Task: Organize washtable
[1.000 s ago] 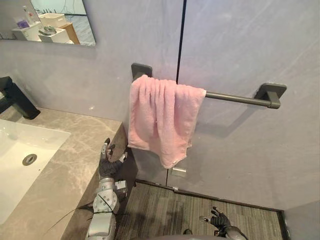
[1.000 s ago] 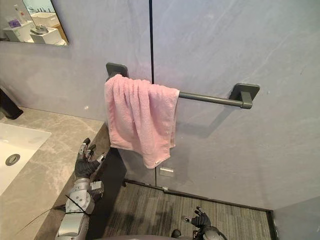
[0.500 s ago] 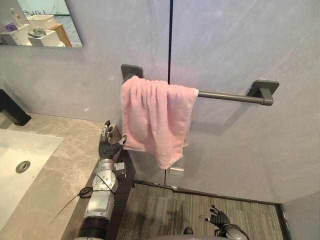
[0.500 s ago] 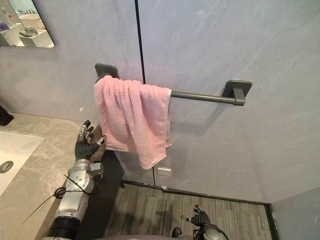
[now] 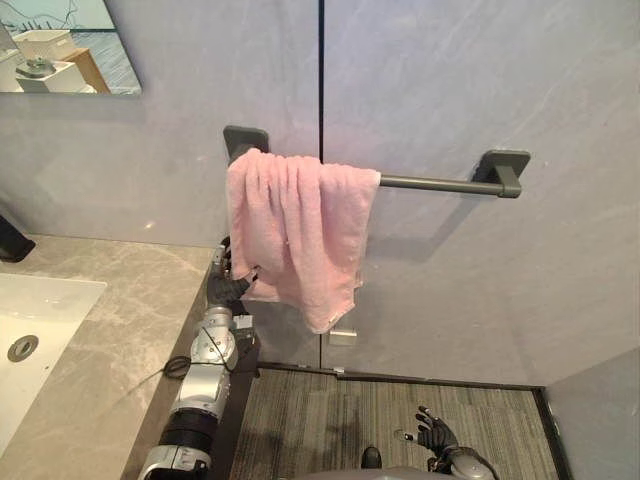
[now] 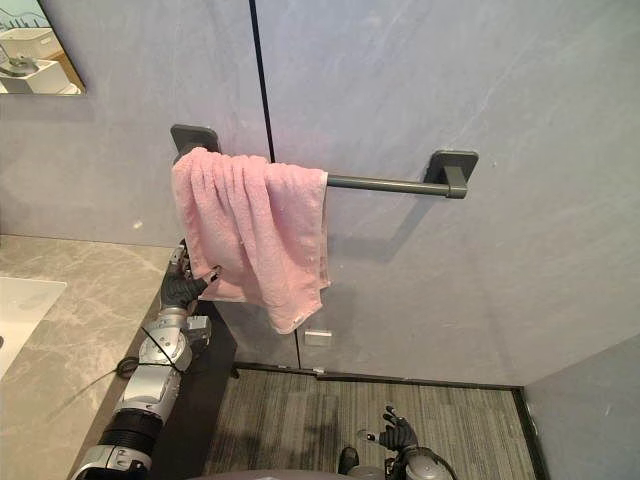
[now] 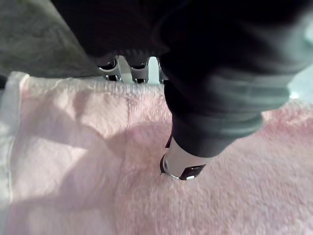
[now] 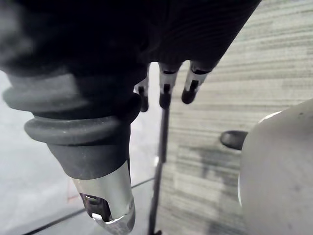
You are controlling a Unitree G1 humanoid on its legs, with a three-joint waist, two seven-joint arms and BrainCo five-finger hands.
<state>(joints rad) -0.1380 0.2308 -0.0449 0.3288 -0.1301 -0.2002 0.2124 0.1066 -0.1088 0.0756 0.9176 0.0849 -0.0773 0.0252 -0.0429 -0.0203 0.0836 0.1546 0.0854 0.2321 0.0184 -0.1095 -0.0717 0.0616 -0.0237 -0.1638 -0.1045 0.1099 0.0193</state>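
A pink towel [image 5: 300, 225] hangs bunched over the left end of a dark wall bar [image 5: 430, 183]. My left hand [image 5: 230, 288] is raised at the towel's lower left edge, beside the counter's end. In the left wrist view its thumb [image 7: 188, 164] presses on the front of the towel [image 7: 73, 171], while its fingers [image 7: 122, 68] pass behind the hem, so the cloth lies between them. My right hand [image 5: 432, 436] hangs low over the floor with its fingers [image 8: 166, 93] straight and holding nothing.
A marble counter [image 5: 110, 320] with a white sink [image 5: 35, 310] lies at the left, under a mirror [image 5: 55, 45]. A black tap [image 5: 8, 240] shows at the left edge. Grey striped flooring [image 5: 330, 420] runs below the towel.
My left hand has moved from the counter's edge to the towel's lower corner, and its thumb now lies on the cloth. The camera has turned right. The right hand stays low.
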